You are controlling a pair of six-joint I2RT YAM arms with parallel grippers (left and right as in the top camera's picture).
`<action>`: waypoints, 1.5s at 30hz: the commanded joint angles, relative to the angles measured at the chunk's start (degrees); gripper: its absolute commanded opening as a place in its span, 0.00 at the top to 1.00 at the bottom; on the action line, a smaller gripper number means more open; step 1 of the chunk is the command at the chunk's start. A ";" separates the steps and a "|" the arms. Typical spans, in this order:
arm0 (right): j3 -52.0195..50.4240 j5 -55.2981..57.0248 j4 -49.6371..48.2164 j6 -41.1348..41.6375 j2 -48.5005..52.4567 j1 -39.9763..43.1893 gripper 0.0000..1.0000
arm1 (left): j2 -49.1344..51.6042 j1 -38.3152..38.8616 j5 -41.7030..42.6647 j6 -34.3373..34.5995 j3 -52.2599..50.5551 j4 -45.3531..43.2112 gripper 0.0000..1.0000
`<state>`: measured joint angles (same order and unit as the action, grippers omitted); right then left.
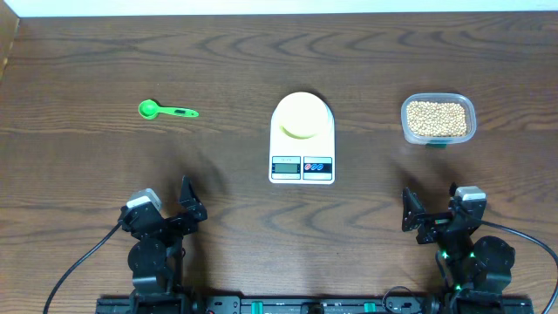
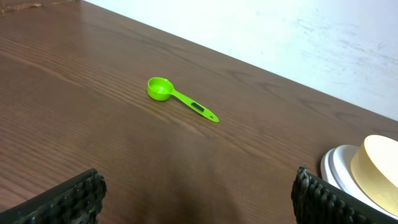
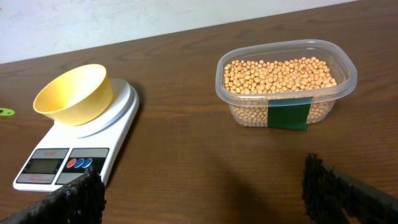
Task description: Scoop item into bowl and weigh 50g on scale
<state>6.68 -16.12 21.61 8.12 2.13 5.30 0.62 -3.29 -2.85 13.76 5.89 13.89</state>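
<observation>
Beans [image 3: 277, 74] untouched: left gripper [image 2: 199, 202] and right gripper [image 3: 202, 196] spread empty at near edge, scoop [image 1: 166, 110] flat toward left edge, bowl [image 3: 73, 94] on scale [image 3: 121, 118] mid-bench, tub [image 3: 346, 87] toward right edge; low thin handle could skid from a pinch, scattering beans.

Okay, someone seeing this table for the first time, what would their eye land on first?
Probably the white scale at the centre, with the yellow bowl sitting empty on top of it. Next, the clear tub of beans to the right and the bright green scoop lying alone on the left.
</observation>
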 commanded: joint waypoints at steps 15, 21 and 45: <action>-0.24 0.98 -0.17 -0.02 -0.13 -0.02 0.01 | -0.39 -0.28 0.70 0.50 -1.55 0.17 0.02; -0.24 0.98 -0.17 -0.02 -0.13 -0.02 0.01 | -0.39 -0.28 0.66 0.48 -1.55 0.15 0.02; 24.81 19.02 -10.51 -10.62 28.22 -0.04 0.01 | 41.20 -0.24 -4.70 -10.38 43.39 12.28 0.02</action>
<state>22.74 -3.44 11.35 3.16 19.79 5.30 30.70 -3.29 -2.74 8.40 37.50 24.14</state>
